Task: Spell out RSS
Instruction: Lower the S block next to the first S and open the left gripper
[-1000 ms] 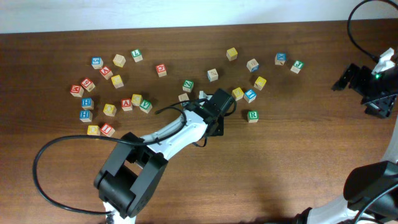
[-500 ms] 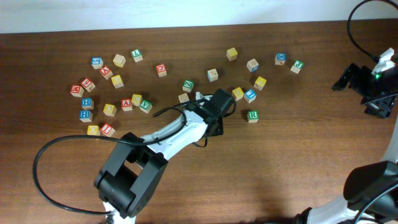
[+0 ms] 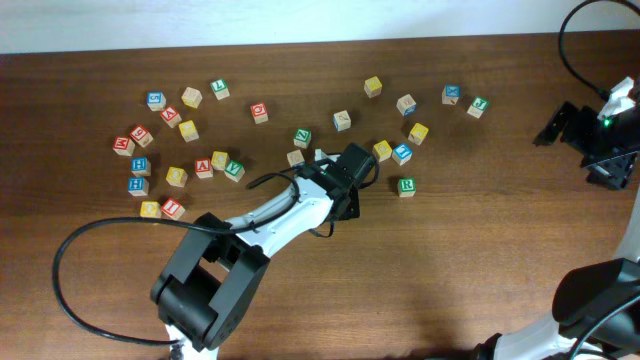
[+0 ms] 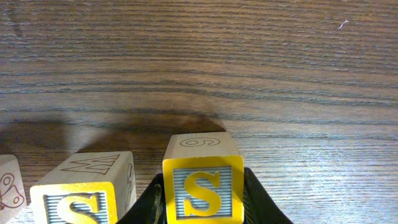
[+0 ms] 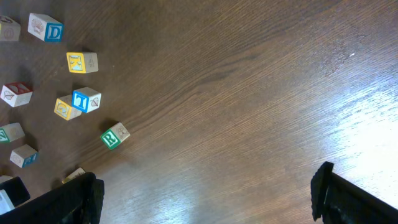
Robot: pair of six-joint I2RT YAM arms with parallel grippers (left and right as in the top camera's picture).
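Counts, overhead: about twenty-seven letter blocks (image 3: pixel 187 130) loose on the surface (image 3: pixel 480 250), most in a scatter well off to the side of the left claw (image 4: pixel 203 200), a smaller group close around it

Left wrist view: three blocks, two of them S
- S block (image 4: pixel 203 190), yellow frame, pinched between the left claw's fingers (image 4: pixel 258 199), letter face to the camera; cannot tell whether it sits on the surface or just above
- second S block (image 4: pixel 84 194) just beside the claw, outside one finger, a narrow gap between the two blocks
- sliver of a third block (image 4: pixel 9 186) further out on that side, letter unreadable

One R block (image 3: pixel 406 186), green, near the left claw on the side toward the right arm (image 3: pixel 600 140), not touching any other block; also seen in the right wrist view among roughly ten blocks

Pose: left arm (image 3: pixel 280 210) stretched diagonally from the near edge to mid-surface, claw low. Right arm at the surface's far side, well apart from all blocks; right claw (image 5: pixel 208 186) spread wide, nothing between the fingers
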